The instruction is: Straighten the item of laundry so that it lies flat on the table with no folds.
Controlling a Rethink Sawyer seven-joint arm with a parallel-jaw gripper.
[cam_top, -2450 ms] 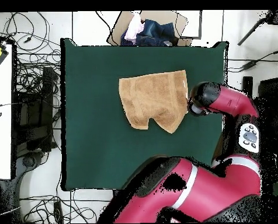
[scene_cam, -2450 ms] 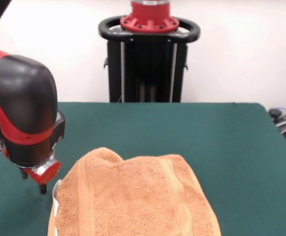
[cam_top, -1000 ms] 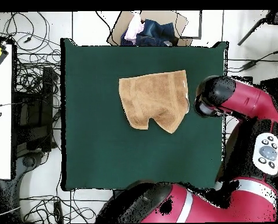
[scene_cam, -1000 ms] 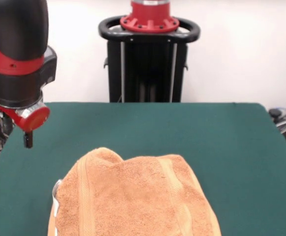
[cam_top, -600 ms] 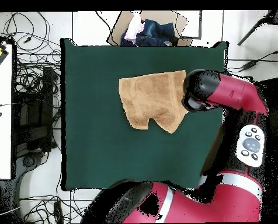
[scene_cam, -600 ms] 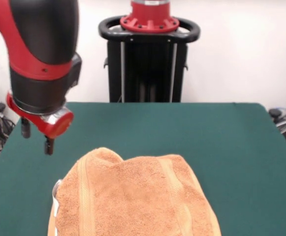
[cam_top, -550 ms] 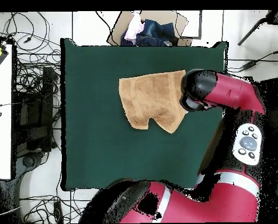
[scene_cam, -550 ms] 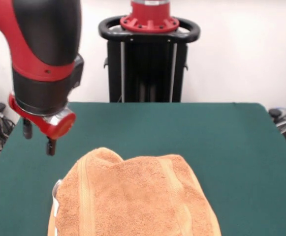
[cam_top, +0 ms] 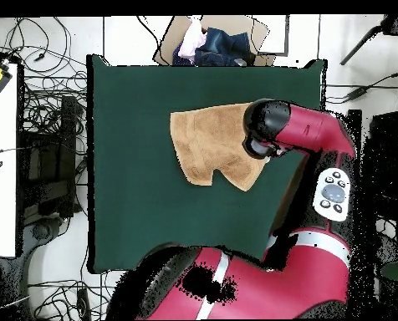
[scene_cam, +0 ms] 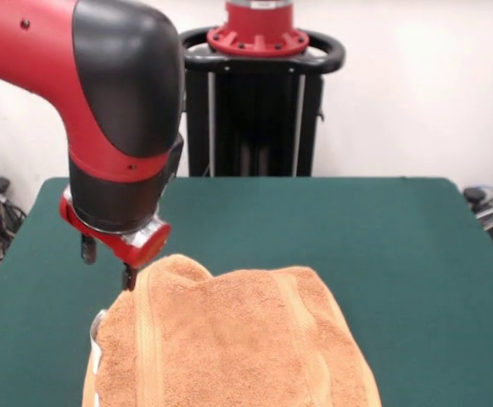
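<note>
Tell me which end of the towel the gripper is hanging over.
The gripper hangs over the middle of the towel's edge, on the side with the white tag; the corners lie clear of it.

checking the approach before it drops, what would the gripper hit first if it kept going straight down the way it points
Most likely the towel. The gripper points down at the middle of the towel's side edge, so it should meet cloth before the table, though depth is hard to judge and one side may land beside the edge.

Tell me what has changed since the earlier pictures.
The gripper rose from the table beside the towel, then swung in over the towel's raised edge. Its jaws stay open, holding nothing. The towel has not moved and is still folded.
</note>
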